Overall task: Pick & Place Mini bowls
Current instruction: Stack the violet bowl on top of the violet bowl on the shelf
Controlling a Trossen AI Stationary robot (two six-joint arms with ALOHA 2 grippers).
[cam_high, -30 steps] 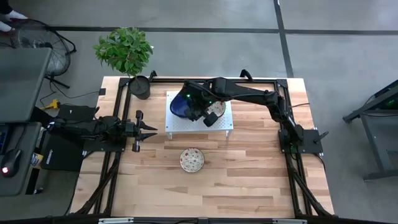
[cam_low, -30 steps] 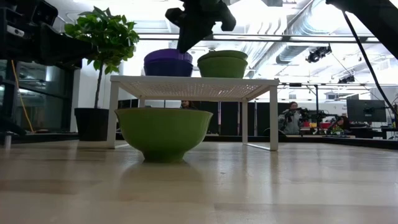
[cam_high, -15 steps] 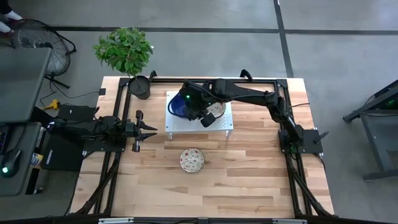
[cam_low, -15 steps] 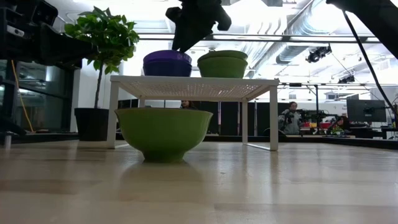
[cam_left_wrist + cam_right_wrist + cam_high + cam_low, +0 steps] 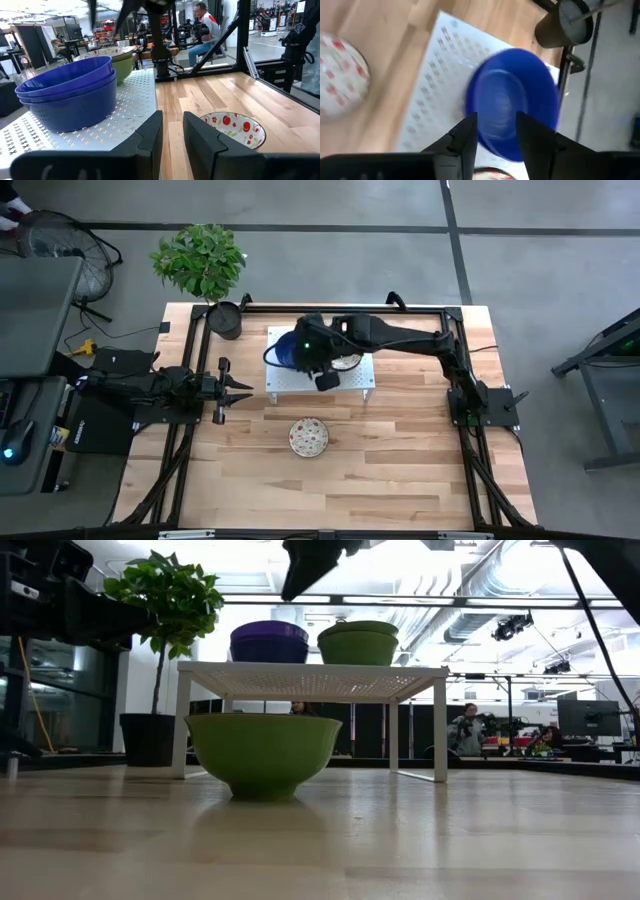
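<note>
You see 2 stacked blue bowls [image 5: 70, 97] | 3 speckled bowls [image 5: 308, 437] | right gripper [image 5: 492, 131] released above the rack [image 5: 290, 380] | left gripper [image 5: 171, 131] released, 9 o'clock

We see stacked blue bowls [image 5: 67, 97] on the white perforated rack [image 5: 131, 107] — a floral bowl [image 5: 233, 129] sits on the wooden table [image 5: 235, 95] below.

Potted plant [image 5: 203, 265] at the wooden table's [image 5: 400, 470] corner, white rack [image 5: 290, 383] mid-table.

Stacked blue bowls [image 5: 287, 351] on rack; floral bowl [image 5: 308, 437] on table.
</note>
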